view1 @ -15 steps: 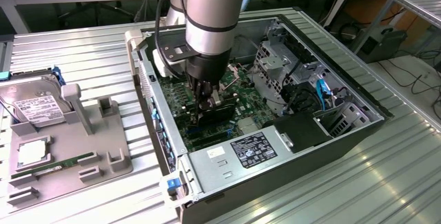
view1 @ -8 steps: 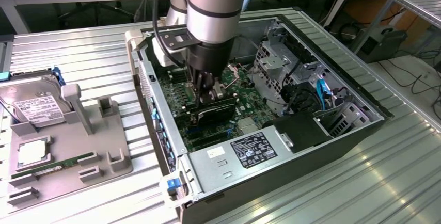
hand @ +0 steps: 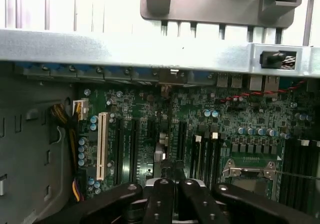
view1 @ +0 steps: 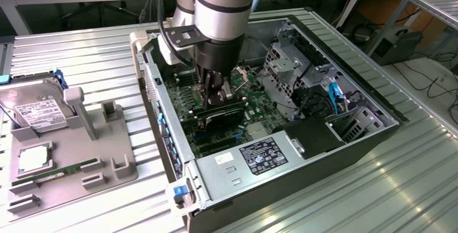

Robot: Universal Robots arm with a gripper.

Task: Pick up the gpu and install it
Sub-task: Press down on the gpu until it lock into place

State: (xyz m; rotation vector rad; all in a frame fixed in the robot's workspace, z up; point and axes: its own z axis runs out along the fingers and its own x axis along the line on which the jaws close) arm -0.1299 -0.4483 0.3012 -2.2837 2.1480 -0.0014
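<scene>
The gpu (view1: 222, 116) is a flat dark card standing on edge over the green motherboard (view1: 254, 96) inside the open computer case (view1: 301, 163). My gripper (view1: 214, 97) reaches down into the case from above and is shut on the card's top edge. In the wrist view my gripper (hand: 172, 186) has its black fingers (hand: 161, 199) pressed close together. The gpu (hand: 161, 151) runs edge-on away from them between the dark expansion slots, toward the case's rear wall (hand: 150, 51). Whether the card's connector sits in a slot is hidden.
A grey fixture (view1: 79, 158) on the exterior view's left holds a silver hard drive (view1: 34, 109), a green memory stick (view1: 57, 172) and a square chip (view1: 34, 158). Inside the case are a labelled power supply (view1: 261, 155), a drive cage (view1: 286, 61) and a white slot (hand: 102, 146).
</scene>
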